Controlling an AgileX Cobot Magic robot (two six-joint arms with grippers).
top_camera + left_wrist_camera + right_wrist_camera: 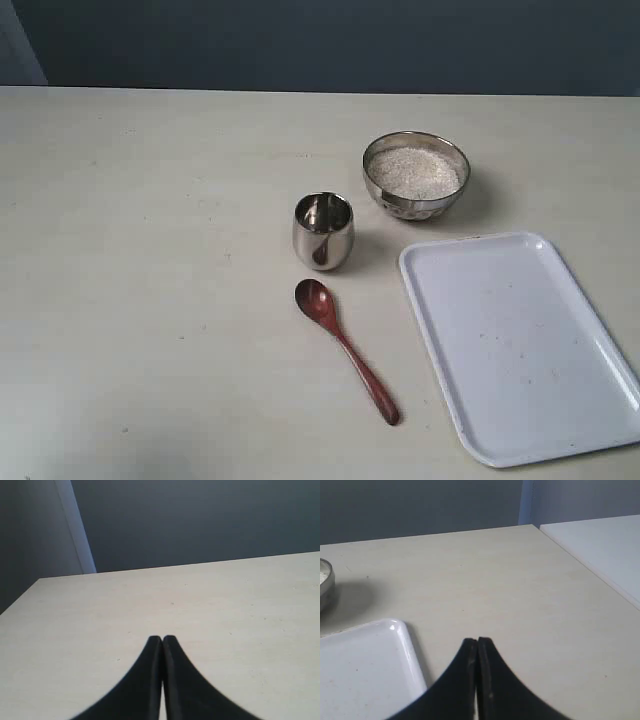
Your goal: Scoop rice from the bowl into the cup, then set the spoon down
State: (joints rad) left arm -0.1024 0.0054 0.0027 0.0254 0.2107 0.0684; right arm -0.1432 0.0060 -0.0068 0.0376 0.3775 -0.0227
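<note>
- Left gripper (162, 639): I see its two dark fingers pressed together, nothing between them; its wrist view shows only bare table (150, 300) ahead, none of the task's things
- Neither arm appears in the exterior view, so I cannot place either gripper against the objects there
- Cup (323, 232): upright near the middle of the table, looks empty inside, so I judge no rice has been moved yet
- Spoon (347, 350): lies flat on the table just in front of the cup and apart from it, head nearest the cup, hollow side up. Its long axis runs on a diagonal, the handle slanting away towards the near right and ending close to the tray's left edge
- Bowl (416, 175): right of and behind the cup, well filled with rice (414, 172)
- Tray (520, 345): white and flat, right of the spoon and in front of the bowl, nothing on it but a few specks
- Right gripper (477, 640): fingers shut tip to tip, holding nothing. Its wrist view takes in a corner of the tray and the bowl's rim, not the spoon
- Assessment: the first step, picking up the spoon, is not begun. The handle end points to the right arm's side, so I judge the right arm the nearer; its fingers must part and line up across the slanted handle
</note>
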